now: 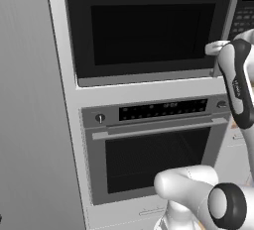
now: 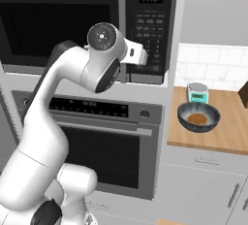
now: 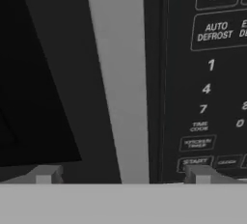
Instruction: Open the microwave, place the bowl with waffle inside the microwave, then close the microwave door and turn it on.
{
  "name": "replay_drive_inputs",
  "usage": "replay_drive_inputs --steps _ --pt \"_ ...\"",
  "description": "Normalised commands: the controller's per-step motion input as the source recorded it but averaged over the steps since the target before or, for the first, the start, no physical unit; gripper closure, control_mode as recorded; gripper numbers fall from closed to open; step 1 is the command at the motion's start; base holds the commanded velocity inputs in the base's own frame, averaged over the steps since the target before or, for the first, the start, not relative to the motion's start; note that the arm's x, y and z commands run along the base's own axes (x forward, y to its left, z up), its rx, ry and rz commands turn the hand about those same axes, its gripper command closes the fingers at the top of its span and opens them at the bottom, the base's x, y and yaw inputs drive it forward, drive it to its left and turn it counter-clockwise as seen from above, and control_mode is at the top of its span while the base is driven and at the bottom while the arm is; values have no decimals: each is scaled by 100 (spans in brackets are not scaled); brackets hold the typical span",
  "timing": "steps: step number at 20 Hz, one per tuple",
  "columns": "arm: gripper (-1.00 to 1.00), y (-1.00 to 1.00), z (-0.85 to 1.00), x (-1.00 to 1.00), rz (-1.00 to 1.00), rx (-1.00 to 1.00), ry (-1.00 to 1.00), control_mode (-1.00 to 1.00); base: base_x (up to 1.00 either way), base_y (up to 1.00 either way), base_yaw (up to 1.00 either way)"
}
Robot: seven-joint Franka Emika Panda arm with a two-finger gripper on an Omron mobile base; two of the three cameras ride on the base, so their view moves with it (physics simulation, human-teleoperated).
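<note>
A large black built-in microwave (image 1: 149, 26) is set into a pale cabinet column, directly above a grey oven. Its microwave door (image 1: 144, 33), a wide black panel with a dark glass window, is seen shut, with a long grey vertical bar handle (image 3: 120, 80) along its right edge beside a black keypad panel (image 2: 150, 37). On the wooden bench (image 2: 232, 127) to the right, a dark bowl (image 2: 198, 116) holding a brown waffle (image 2: 197, 119) is seen upright, well apart from the microwave.
</note>
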Motion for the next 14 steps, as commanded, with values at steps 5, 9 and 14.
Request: replay_drive_inputs --steps 5,9,14 --pt "-100 -8 -6 38 0 1 0 -100 0 0 0" --pt "-100 -5 -8 31 0 4 -2 -100 0 0 0" --pt "100 -1 -12 31 0 4 -2 -100 0 0 0"
